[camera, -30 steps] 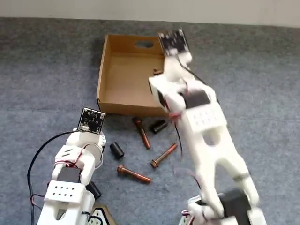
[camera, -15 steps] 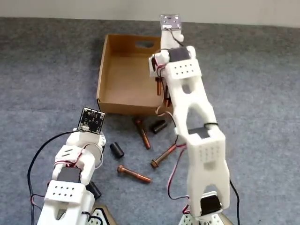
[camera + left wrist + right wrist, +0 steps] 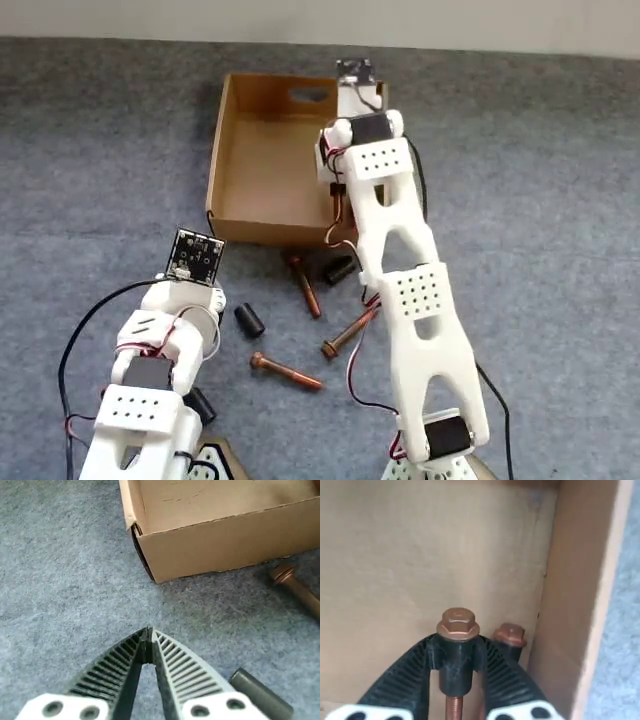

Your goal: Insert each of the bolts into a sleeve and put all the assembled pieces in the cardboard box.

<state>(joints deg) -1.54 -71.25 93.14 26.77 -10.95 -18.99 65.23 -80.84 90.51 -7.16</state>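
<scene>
Right wrist view: right gripper [image 3: 456, 652] pinches sleeved bolt [image 3: 458, 624], now lower in the cardboard box [image 3: 580, 580] (left gripper [image 3: 149, 634] closed).

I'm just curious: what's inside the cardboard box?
The right gripper holds a sleeved bolt over the box floor; a second bolt sits by the wall, its lower part hidden behind the fingers.

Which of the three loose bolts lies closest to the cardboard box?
The bolt whose head lies just before the cardboard box's front wall, beside a black sleeve. The other two bolts lie farther from it.
</scene>
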